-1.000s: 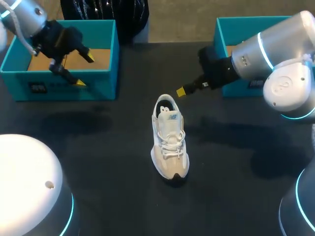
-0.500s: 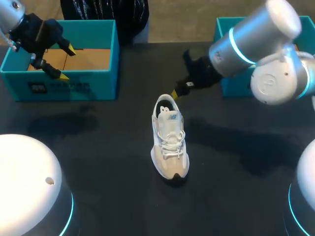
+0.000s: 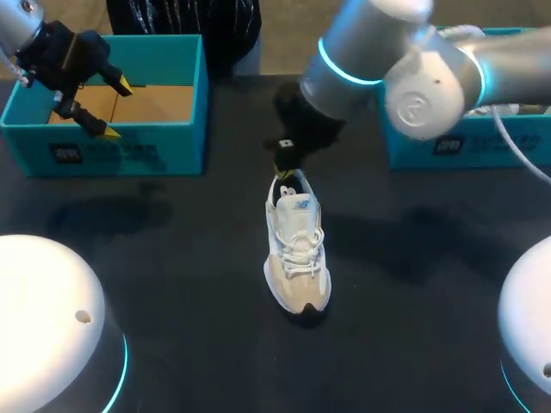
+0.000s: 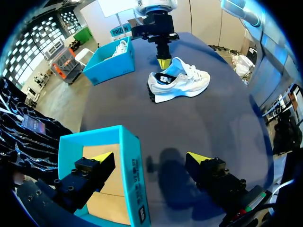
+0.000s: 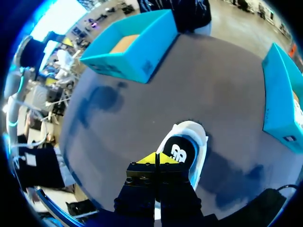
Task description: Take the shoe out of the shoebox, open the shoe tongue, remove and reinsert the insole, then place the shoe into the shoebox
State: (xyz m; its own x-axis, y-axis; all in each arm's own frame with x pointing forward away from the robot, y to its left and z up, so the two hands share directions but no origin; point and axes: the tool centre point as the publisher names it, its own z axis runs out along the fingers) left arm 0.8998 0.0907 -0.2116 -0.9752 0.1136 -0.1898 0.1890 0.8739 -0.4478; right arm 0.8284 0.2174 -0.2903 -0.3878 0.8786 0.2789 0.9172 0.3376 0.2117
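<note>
Standing upright on the table (image 3: 172,275), the white sneaker (image 3: 297,249) has the right gripper (image 5: 156,158) just above its heel opening, fingertips pressed together, holding nothing. The left gripper (image 3: 114,108) hangs wide open and empty over the left shoebox (image 3: 129,153).

Table (image 3: 172,258): one flat top, dark and matte, of even tone across all three views. Lighting: diffuse, with dull, broad sheen on the top and soft-edged shadows only.

Near shadow (image 4: 170,175): on the top just ahead of the left gripper (image 4: 150,157), between its fingers.

Side shadow (image 5: 232,175): on the top just beside the right gripper (image 5: 156,158).

Far shadow (image 5: 102,97): well ahead of the right gripper, to one side.
</note>
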